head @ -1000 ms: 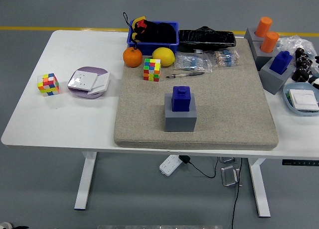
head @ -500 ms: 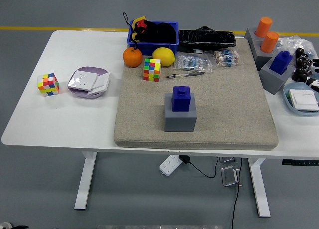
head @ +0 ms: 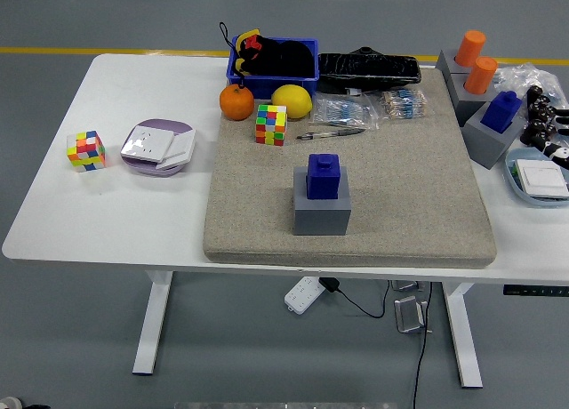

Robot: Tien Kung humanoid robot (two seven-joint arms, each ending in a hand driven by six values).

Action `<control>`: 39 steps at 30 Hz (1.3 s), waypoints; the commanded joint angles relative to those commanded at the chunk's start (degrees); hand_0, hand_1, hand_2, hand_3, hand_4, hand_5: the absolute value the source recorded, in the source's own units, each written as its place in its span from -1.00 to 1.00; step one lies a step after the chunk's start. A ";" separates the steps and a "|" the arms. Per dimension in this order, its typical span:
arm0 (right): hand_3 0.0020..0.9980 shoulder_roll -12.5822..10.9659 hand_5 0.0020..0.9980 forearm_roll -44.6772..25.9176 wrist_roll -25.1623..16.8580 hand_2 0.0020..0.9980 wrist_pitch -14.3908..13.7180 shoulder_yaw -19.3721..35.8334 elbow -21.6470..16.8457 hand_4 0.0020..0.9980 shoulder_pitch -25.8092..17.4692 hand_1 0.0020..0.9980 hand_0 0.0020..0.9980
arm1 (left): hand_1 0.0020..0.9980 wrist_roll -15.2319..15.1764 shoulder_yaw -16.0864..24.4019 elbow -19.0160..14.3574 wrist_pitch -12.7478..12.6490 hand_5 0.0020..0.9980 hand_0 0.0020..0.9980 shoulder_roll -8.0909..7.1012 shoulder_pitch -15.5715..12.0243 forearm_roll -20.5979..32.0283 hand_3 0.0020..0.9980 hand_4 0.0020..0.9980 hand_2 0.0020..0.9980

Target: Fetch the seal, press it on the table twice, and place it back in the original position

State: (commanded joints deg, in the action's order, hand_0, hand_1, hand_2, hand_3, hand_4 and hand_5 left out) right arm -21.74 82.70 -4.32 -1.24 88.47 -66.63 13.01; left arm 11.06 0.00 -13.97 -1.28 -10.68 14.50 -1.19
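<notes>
You have the whole task ahead: the blue seal [head: 322,175] sits untouched in its grey holder [head: 321,210] mid-mat on the worktop [head: 133,209], and the right hand [head: 540,116] waits at the edge, fingers' state unclear.

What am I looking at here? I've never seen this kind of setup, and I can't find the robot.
One camera sits high on a humanoid robot, looking down over a white table. The robot's right hand shows, black, at the right edge; its fingers are too small to read. The left arm barely shows at the bottom left corner. On a beige mat stands a blue seal in a grey holder, untouched. Behind it lie a pen, a colour cube, an orange, a lemon and a blue bin. Nothing is held.
</notes>
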 joint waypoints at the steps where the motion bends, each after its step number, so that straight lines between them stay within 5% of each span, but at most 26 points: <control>1: 0.54 -0.02 -0.28 -0.04 0.02 0.52 0.00 0.04 -0.01 0.93 0.02 0.50 0.68 | 0.49 -0.03 0.00 -0.01 -0.01 -0.09 0.59 -0.01 0.06 0.03 0.52 0.25 0.48; 26: 0.53 -0.22 -0.30 -0.55 0.51 0.51 0.12 -1.36 -0.49 0.90 0.15 0.48 0.66 | 0.49 -0.05 1.22 -0.18 0.02 -0.10 0.59 0.37 0.28 -0.84 0.52 0.25 0.48; 39: 0.53 -0.27 -0.31 -0.92 0.25 0.50 -0.18 0.22 -0.63 0.89 -0.36 0.47 0.66 | 0.49 0.06 0.00 -0.29 0.05 -0.10 0.59 -0.76 0.65 -0.25 0.52 0.25 0.48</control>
State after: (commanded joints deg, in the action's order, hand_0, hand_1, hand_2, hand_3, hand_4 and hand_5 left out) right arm -22.01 81.79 -4.08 -1.42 88.69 -67.26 12.65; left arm 11.13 0.00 -14.26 -1.22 -11.44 15.15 -1.44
